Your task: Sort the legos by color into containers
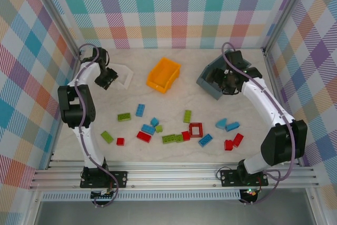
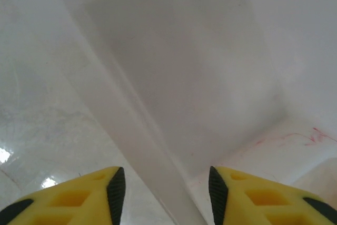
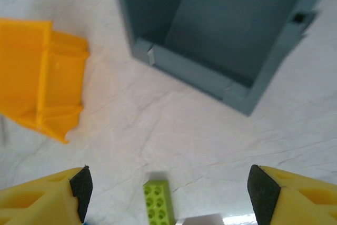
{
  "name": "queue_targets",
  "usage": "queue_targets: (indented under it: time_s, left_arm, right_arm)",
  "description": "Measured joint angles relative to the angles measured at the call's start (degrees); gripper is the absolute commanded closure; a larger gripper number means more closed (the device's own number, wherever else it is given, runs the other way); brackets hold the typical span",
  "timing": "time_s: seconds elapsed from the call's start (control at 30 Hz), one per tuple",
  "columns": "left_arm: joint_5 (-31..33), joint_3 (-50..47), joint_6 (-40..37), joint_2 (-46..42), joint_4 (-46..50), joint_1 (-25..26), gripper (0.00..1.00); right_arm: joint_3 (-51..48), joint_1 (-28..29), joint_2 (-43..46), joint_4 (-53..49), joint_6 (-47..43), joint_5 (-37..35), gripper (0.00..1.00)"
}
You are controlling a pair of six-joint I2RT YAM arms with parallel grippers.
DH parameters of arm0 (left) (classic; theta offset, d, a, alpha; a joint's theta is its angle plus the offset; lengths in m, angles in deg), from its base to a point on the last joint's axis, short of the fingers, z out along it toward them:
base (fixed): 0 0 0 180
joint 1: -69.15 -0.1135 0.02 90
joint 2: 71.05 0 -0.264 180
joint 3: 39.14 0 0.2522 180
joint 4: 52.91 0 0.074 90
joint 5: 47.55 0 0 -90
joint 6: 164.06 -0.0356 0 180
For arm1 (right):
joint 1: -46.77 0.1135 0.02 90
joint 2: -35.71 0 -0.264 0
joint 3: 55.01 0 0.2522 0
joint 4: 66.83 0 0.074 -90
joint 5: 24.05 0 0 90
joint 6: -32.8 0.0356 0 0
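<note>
The legos lie scattered over the near half of the table: green bricks (image 1: 124, 116), blue ones (image 1: 148, 129), red ones (image 1: 144, 136) and a hollow red frame (image 1: 196, 129). Three containers stand at the back. They are a white bin (image 1: 124, 75), an orange bin (image 1: 164, 75) and a dark grey bin (image 1: 210, 80). My left gripper (image 1: 107, 79) straddles the white bin's wall (image 2: 152, 140), with a gap showing on each side of it, and holds nothing. My right gripper (image 1: 229, 84) hovers by the grey bin (image 3: 221, 25), open wide and empty, with a green brick (image 3: 158, 204) on the table below it.
Checkered walls close in the table at the back and both sides. The orange bin (image 3: 42, 77) stands left of the grey bin in the right wrist view, with bare table between them. Metal rails run along the near edge by the arm bases.
</note>
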Motion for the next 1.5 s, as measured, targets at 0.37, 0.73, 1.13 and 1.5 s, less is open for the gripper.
queue_targets:
  time_s: [0.37, 0.73, 1.13, 1.5]
  left_arm:
    - [-1.1, 7.0, -11.2, 4.9, 1.8, 0.0, 0.93]
    - [-5.4, 19.1, -25.7, 12.5, 3.0, 2.8, 0.95]
    - [-13.3, 38.0, -39.2, 23.9, 6.6, 6.1, 0.91]
    - [-18.7, 30.3, -42.5, 19.9, 10.7, 10.0, 0.92]
  right_arm:
    - [2.6, -12.0, -7.3, -2.2, -1.4, -2.6, 0.26]
    - [16.1, -14.1, -22.9, -3.5, -10.8, -2.2, 0.42]
    - [24.0, -13.3, -31.4, -6.0, -19.6, -4.7, 0.86]
    - [29.3, -5.8, -34.2, -8.5, -25.7, -3.5, 0.88]
